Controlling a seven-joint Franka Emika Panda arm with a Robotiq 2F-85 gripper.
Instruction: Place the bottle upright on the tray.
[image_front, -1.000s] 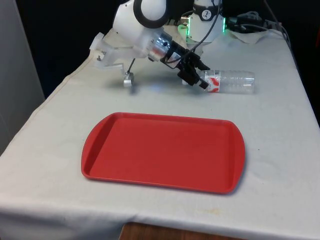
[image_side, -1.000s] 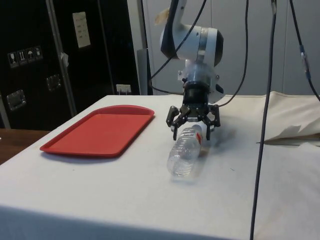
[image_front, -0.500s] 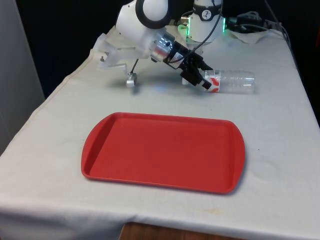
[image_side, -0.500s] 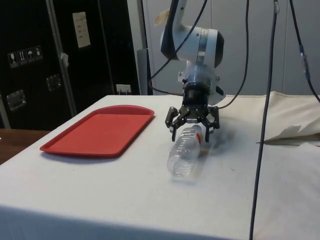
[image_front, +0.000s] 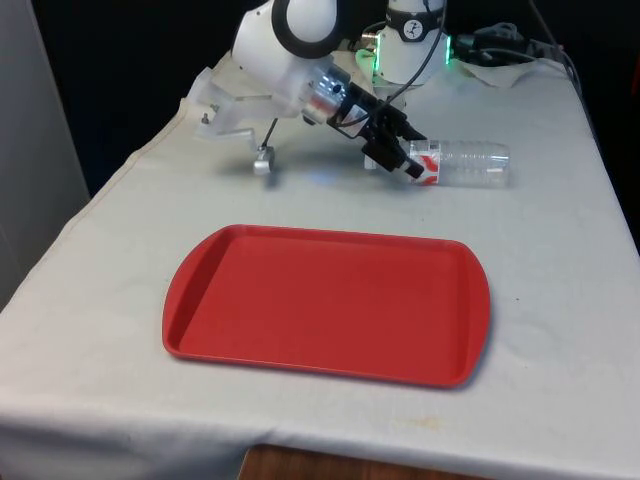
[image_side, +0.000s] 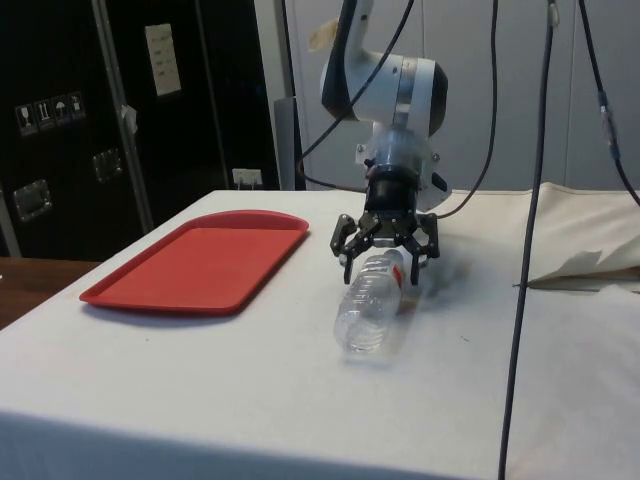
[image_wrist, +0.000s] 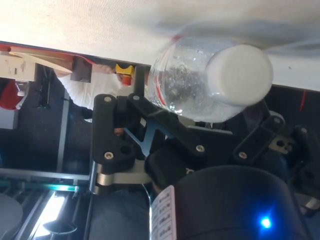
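1. The black gripper (image_side: 385, 262) hangs low over the white cloth (image_front: 560, 260), tilted down from the white arm (image_front: 290, 45), with its fingers (image_side: 347, 258) spread apart on either side of the bottle's cap end; they are not pressed against it.
2. The clear plastic bottle (image_side: 370, 305) lies on its side on the cloth, with its white cap (image_wrist: 240, 75) and red-and-white label (image_front: 426, 162) at the gripper end and its base pointing away from the gripper. In the wrist view the cap sits between the spread fingers (image_wrist: 112, 135).
3. In the front view the gripper (image_front: 395, 158) meets the bottle (image_front: 462, 164) from the label side, and the bottle's body stretches away from it toward the front view's right.
4. The red tray (image_front: 330, 305) lies flat on the cloth, well apart from the gripper and nearer the table's front edge; nothing stands on it. In the side view the tray (image_side: 200, 265) is off to one side of the gripper, away from the bottle.
5. The cloth covers the whole table and shows soft creases. Past the gripper, in the side view, a fold of it (image_side: 585, 265) lifts off the table.
6. Black cables (image_side: 535, 170) hang down near the arm, and dark cabinets (image_side: 130, 120) stand behind the tray's side of the table.
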